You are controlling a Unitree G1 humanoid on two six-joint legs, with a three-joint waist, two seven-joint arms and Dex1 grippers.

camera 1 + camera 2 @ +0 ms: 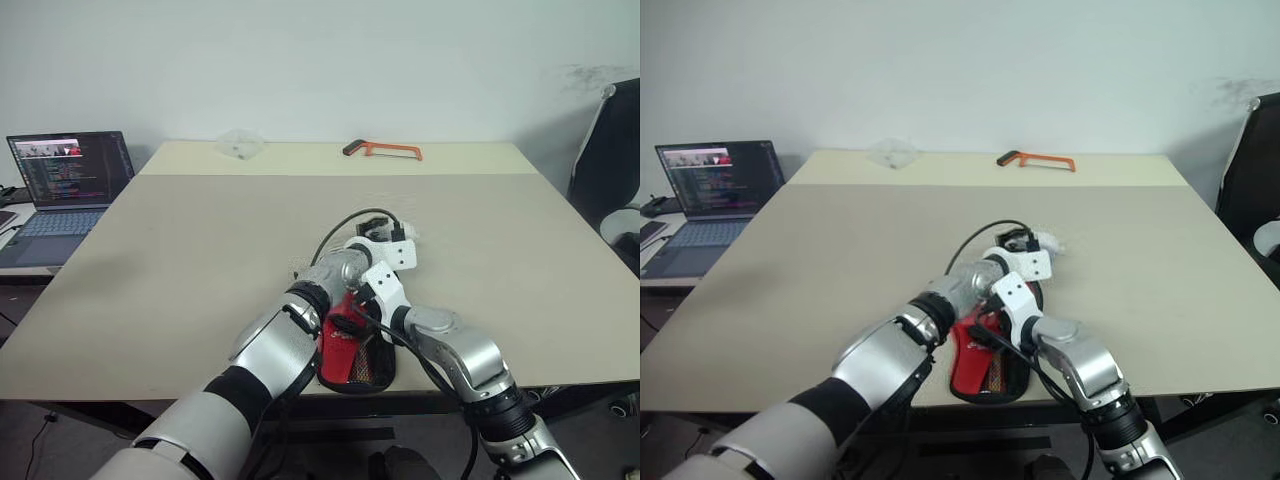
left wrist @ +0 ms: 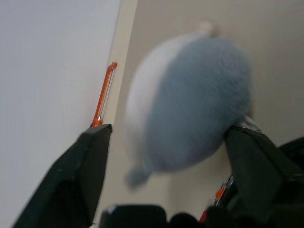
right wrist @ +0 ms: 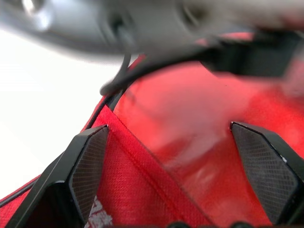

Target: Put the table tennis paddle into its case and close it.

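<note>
Now, with the left gripper point(image 2: 166, 142) spread wide around the grey-white pouch and the right gripper point(image 3: 175, 161) spread wide, empty, over the red case point(image 1: 985, 365) at the desk's point(image 1: 200, 260) near edge, pin the case before zipping.

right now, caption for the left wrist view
Open left hand facing the grey-white pouch on the table, orange hacksaw beyond.
</note>
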